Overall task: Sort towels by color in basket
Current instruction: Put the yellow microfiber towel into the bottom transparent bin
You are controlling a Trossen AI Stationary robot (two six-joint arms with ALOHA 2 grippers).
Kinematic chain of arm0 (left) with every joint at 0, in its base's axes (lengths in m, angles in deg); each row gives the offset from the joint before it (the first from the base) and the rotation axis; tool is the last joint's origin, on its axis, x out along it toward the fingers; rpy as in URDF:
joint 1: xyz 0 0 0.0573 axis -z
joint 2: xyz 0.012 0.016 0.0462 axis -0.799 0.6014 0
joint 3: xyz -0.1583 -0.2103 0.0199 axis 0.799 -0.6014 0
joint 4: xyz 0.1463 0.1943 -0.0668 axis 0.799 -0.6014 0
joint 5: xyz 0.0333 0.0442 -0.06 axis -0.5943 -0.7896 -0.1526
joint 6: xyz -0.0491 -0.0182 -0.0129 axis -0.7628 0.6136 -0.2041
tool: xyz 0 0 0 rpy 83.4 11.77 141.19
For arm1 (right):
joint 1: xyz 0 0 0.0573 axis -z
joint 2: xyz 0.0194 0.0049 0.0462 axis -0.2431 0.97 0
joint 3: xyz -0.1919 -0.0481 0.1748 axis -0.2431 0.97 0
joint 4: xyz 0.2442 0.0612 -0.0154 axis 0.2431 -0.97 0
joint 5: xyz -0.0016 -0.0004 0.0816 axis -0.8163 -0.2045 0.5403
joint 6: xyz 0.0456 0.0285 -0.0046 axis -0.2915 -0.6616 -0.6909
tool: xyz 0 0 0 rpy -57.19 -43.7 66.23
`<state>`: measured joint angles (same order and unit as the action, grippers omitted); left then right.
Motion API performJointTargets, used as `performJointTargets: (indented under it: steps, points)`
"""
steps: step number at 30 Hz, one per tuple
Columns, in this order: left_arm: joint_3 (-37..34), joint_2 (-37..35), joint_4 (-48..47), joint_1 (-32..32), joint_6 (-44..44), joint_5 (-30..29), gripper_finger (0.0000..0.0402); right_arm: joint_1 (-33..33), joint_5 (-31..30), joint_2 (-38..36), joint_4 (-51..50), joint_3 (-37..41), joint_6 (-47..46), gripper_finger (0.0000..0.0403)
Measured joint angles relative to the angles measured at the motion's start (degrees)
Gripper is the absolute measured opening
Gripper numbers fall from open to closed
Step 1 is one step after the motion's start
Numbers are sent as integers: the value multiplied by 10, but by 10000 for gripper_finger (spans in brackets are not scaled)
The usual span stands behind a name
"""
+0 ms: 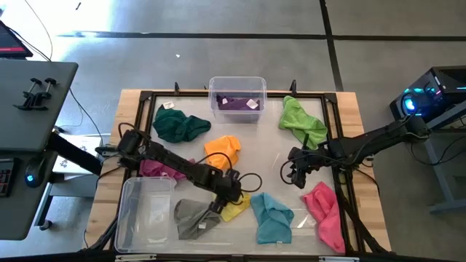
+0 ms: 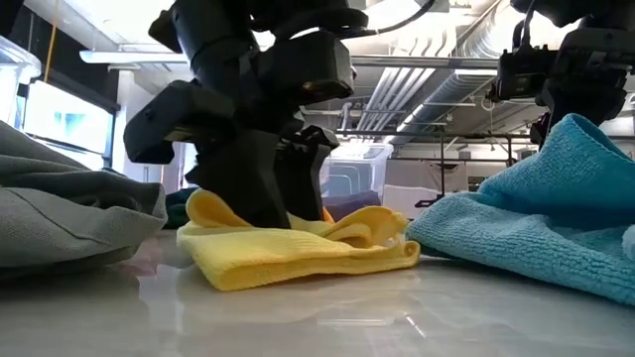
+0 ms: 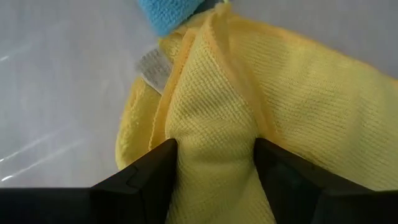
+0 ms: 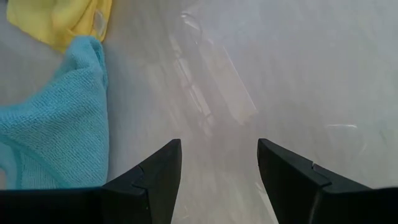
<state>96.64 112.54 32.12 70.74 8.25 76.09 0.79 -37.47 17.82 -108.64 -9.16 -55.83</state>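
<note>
Your left tool (image 3: pixel 214 165) is down on the yellow towel (image 1: pixel 237 207), its two fingers closing on a raised ridge of the cloth between them. That towel lies on the counter (image 1: pixel 262 164) near the front, just beside the grey towel (image 1: pixel 193 218) on its left and touching the cyan towel (image 1: pixel 273 218) on its right. Expect it to handle as light, limp and slightly grippy woven cloth: it will drape and trail when lifted, and a corner may drag the cyan towel along. The ridge between your fingers looks like a good central fold, so lift high enough for the hanging ends to clear the neighbours. Your right tool (image 4: pixel 217 168) hovers above bare counter right of centre, fingers spread apart and empty, with the pink towel (image 1: pixel 324 211) nearer the front edge.
</note>
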Motion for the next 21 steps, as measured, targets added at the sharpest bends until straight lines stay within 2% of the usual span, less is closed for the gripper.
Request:
performJointTargets:
  steps: [3,10,18,21]
  points:
    - [0,10,4,7,0,-7,164,0,-1,0,0,0,2,204]
    - [-1,11,13,12,-32,-15,18,0,-2,0,0,0,-13,204]
    - [-4,-12,24,11,-124,-10,7,0,-14,0,0,0,-9,204]
    - [-9,-36,11,11,-185,-36,5,0,-15,0,0,0,-8,204]
